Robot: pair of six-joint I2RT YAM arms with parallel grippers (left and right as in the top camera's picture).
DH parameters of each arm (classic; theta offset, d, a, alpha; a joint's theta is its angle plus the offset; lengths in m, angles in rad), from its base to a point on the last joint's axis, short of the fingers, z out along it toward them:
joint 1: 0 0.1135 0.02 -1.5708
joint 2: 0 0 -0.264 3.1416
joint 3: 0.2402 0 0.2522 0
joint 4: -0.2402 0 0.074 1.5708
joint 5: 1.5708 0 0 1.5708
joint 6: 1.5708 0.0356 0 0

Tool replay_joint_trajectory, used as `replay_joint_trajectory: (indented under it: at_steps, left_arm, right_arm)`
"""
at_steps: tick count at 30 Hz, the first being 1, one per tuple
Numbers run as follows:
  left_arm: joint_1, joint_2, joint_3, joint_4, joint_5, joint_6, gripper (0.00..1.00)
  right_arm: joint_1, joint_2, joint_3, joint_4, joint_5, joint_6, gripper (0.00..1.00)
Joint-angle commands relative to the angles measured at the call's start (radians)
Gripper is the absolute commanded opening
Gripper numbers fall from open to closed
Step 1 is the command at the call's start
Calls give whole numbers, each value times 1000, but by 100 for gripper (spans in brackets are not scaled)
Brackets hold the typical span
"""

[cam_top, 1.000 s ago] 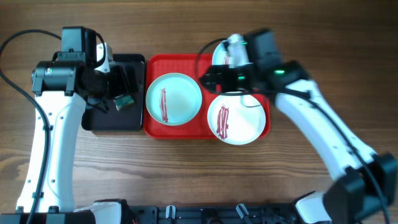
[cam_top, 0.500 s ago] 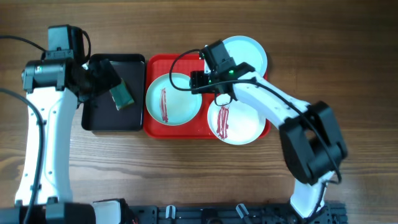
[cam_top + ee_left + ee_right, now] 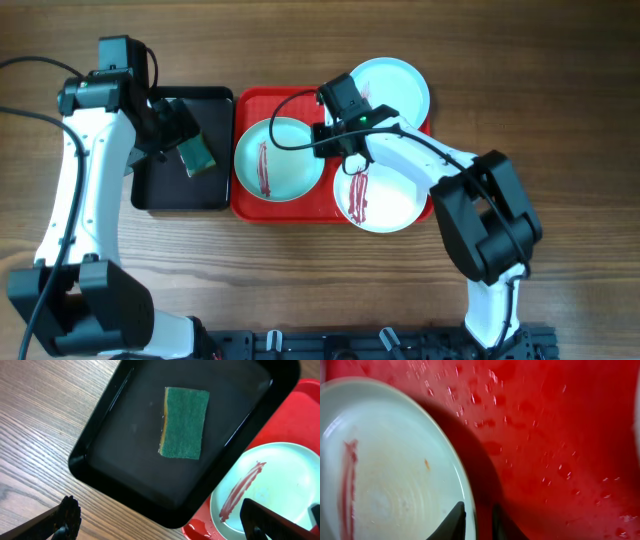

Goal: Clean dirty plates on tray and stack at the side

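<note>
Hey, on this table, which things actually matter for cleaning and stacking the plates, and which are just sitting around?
Part of the job:
- red tray
- streaked mint plate
- streaked white plate
- second mint plate, also streaked, at the tray's far right corner
- green sponge, probably the cleaning tool

Just there:
- black tray, holding the sponge
- wooden table

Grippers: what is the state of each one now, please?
Left gripper: open, holding nothing.
Right gripper: astride plate rim; grip cannot be told.
</note>
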Motion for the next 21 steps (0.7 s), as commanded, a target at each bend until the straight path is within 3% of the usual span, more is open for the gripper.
replay_joint_trajectory:
  at_steps: [1, 6, 9, 13, 21]
  left_arm:
    - [5, 13, 16, 2, -5, -18, 100]
    - [5, 13, 16, 4, -3, -17, 100]
    - [5, 13, 16, 8, -2, -18, 100]
    - [5, 13, 9, 23, -3, -45, 98]
    - [5, 15, -112, 173, 6, -117, 84]
  right_arm:
    - [7, 33, 19, -6, -30, -2, 18]
    - [7, 48, 18, -10, -29, 50, 15]
    - [6, 61, 18, -12, -28, 76, 4]
    - [5, 61, 18, -13, -29, 87, 4]
    - [5, 61, 18, -13, -26, 101, 4]
